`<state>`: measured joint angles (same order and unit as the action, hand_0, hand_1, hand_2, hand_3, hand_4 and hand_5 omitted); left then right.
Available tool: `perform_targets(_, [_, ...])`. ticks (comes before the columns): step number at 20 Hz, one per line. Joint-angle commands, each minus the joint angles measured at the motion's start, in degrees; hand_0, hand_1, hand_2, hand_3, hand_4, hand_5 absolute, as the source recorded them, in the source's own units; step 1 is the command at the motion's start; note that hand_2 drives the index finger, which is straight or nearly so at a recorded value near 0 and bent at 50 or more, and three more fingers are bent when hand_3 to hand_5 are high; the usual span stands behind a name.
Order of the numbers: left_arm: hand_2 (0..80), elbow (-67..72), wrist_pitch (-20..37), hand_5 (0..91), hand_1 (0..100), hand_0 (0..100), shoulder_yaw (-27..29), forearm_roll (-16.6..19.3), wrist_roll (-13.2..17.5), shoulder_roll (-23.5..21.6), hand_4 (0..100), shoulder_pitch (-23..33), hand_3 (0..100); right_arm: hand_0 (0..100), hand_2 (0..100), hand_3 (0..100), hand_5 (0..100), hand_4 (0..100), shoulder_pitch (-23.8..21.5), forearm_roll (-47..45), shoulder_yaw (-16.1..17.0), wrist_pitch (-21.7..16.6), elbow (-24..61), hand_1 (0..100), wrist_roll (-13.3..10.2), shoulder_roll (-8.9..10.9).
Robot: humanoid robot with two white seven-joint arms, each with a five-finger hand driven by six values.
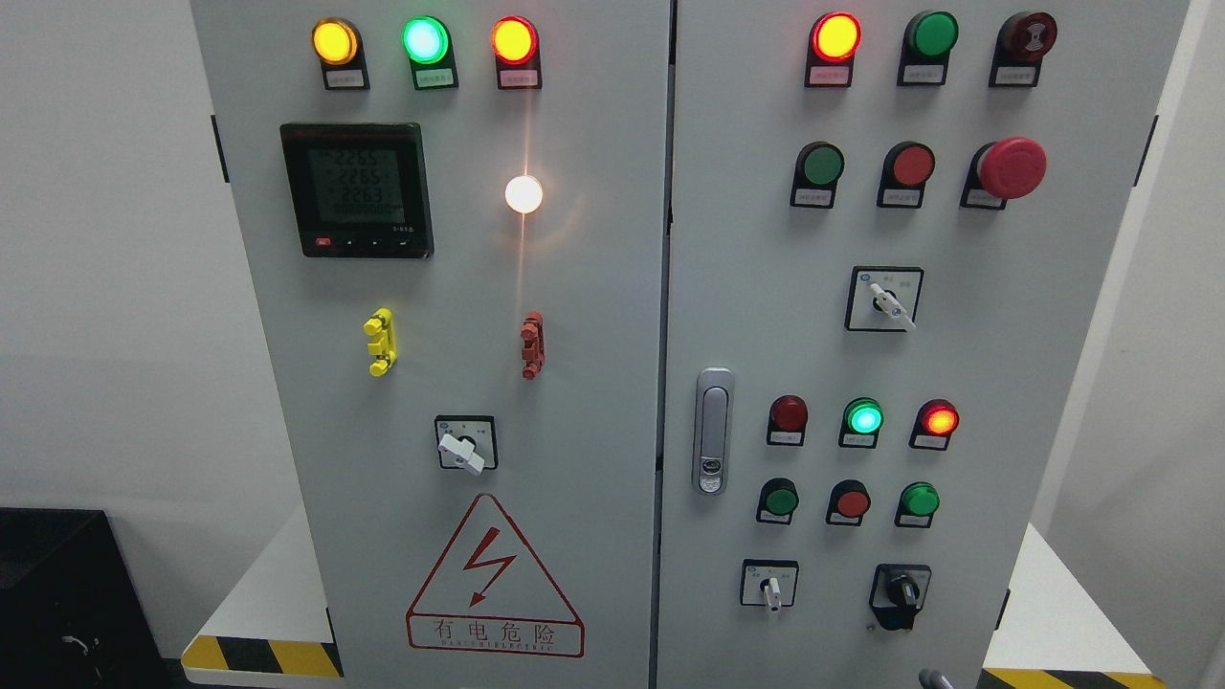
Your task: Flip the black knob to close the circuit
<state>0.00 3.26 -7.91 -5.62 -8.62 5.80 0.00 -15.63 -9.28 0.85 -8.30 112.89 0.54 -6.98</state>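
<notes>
Grey control cabinet point(574, 316) fills view, indicator lamps lit. Black knob point(901, 591) sits low on right door, pointer roughly upright — closed or open position, cannot tell. Sliver of robot hand point(936, 680) below it — fingers' state cannot tell.

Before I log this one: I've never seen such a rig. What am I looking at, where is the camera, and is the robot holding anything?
The single picture comes from a camera on a humanoid robot's head, facing a grey electrical cabinet with two doors. On it sit lit indicator lamps, push buttons, a digital meter, a red emergency stop button and several rotary switches. The black knob, the task's target, is at the lower right. Neither robot hand is clearly in view, so nothing is seen held.
</notes>
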Motion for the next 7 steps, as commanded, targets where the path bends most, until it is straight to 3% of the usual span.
perform_targets(1, [0.0,-1.7,0.0,0.0,56,12,0.0,0.0,0.0,0.0,0,1.3,0,0,0,4,0,0,-0.3,-0.6,1.3,0.4,0.2,2,-0.2,0.03])
perform_targets(7, [0.0,-1.7,0.0,0.0,56,12,0.0,0.0,0.0,0.0,0,1.3,0,0,0,13,0,7,-6.2,-0.3,0.9,3.7,-2.3,5,0.0,0.3])
